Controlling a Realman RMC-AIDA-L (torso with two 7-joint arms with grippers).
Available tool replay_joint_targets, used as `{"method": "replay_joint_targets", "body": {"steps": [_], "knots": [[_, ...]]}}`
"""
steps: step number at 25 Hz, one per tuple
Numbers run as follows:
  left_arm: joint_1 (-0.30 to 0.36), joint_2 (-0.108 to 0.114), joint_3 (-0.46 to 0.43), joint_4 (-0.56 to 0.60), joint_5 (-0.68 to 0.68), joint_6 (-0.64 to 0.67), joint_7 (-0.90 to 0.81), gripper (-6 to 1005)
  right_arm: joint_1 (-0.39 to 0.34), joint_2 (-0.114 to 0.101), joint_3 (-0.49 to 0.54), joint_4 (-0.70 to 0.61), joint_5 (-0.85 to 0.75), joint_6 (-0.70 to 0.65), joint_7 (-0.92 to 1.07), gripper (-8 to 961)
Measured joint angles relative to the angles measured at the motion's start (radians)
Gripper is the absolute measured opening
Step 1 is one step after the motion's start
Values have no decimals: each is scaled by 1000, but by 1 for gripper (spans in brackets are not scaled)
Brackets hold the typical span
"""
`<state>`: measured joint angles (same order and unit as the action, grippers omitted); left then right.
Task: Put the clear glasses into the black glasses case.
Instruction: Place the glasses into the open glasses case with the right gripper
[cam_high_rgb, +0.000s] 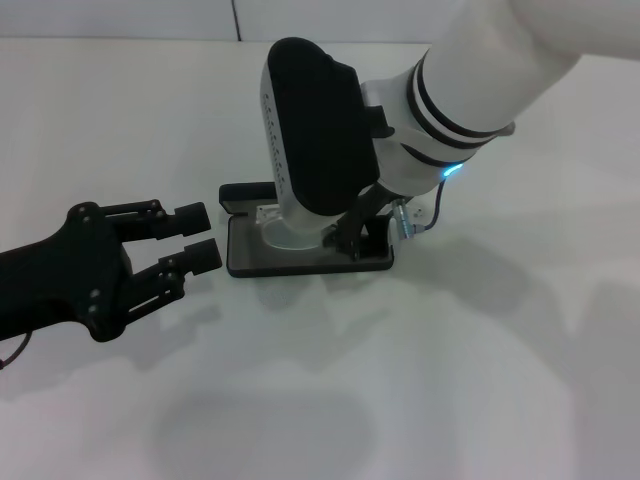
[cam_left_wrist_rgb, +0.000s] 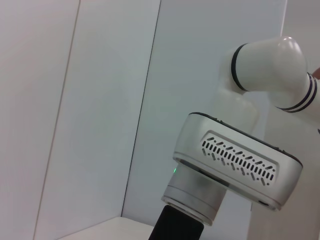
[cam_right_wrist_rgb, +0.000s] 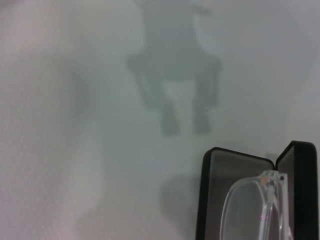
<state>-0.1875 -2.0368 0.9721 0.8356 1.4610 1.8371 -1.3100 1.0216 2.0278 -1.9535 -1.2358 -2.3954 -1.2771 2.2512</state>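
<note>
The black glasses case (cam_high_rgb: 238, 262) lies open at the table's middle, its lid (cam_high_rgb: 245, 194) standing up behind. The clear glasses (cam_high_rgb: 272, 234) are held above it by my right gripper. My right gripper (cam_high_rgb: 350, 238) reaches down over the case's right half, largely hidden under its white wrist. The right wrist view shows the grey-lined case (cam_right_wrist_rgb: 225, 185) with the clear glasses (cam_right_wrist_rgb: 250, 207) over it. My left gripper (cam_high_rgb: 200, 236) hovers open just left of the case, holding nothing.
White table (cam_high_rgb: 420, 380) all around. The left wrist view shows only the right arm's white housing (cam_left_wrist_rgb: 240, 160) against a pale wall. A gripper's shadow (cam_right_wrist_rgb: 172, 75) falls on the table beyond the case.
</note>
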Motion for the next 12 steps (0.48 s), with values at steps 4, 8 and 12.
{"method": "replay_joint_targets", "body": {"steps": [4, 8, 12], "knots": [[0, 0, 0, 0, 0, -1, 0, 403, -7, 0, -1, 0, -1, 16, 2, 109], [0, 0, 0, 0, 0, -1, 0, 408, -12, 0, -2, 2, -2, 30, 3, 109], [-3, 0, 0, 0, 0, -1, 0, 412, -13, 0, -3, 4, -1, 33, 3, 109]]}}
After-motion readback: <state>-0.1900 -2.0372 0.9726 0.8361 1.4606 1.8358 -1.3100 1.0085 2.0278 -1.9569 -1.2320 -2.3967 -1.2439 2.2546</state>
